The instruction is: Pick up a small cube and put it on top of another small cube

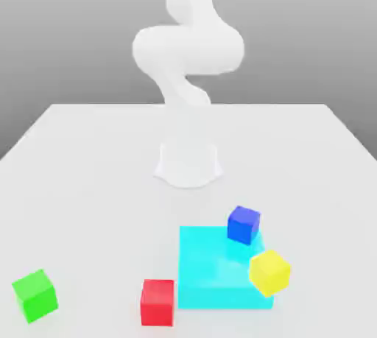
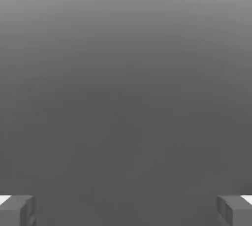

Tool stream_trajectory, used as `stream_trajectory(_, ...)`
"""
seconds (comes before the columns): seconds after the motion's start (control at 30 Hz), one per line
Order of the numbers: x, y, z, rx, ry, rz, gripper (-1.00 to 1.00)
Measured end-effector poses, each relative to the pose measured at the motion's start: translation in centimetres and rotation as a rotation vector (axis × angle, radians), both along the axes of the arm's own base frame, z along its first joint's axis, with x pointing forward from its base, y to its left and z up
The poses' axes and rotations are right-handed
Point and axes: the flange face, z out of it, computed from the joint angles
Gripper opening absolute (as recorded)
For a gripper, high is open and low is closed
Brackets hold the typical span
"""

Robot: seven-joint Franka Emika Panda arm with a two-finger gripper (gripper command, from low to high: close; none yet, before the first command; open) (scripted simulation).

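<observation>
Red cube sits untouched on the table in the exterior view, just beside the cyan block on the exterior view's left; plain, bright, square-edged. The blue cube rests on that block's far corner, bare-topped, so I judge nothing done yet: grasp, lift and stacking all remain. In the hand view, my gripper stands wide, fingertips holding nothing.

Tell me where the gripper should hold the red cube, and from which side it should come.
Come from above and close on two opposite vertical faces of the red cube. It sits flat on the table with its top free; the cyan block lies close at the exterior view's right.
</observation>
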Motion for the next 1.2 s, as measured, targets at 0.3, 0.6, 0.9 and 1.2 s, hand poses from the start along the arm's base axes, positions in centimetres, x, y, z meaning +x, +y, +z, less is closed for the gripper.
stream_trajectory(0.3, 7.5, -1.4, -12.7, 0.199, 0.188, -0.355, 0.0)
stream_trajectory(0.6, 10.7, -3.3, -26.4, 0.364, 0.351, -0.729, 0.0)
stream_trajectory(0.9, 9.8, -4.9, -40.0, 0.498, 0.496, -1.129, 0.0)
stream_trajectory(1.2, 7.4, -4.9, -51.9, 0.566, 0.583, -1.399, 0.0)
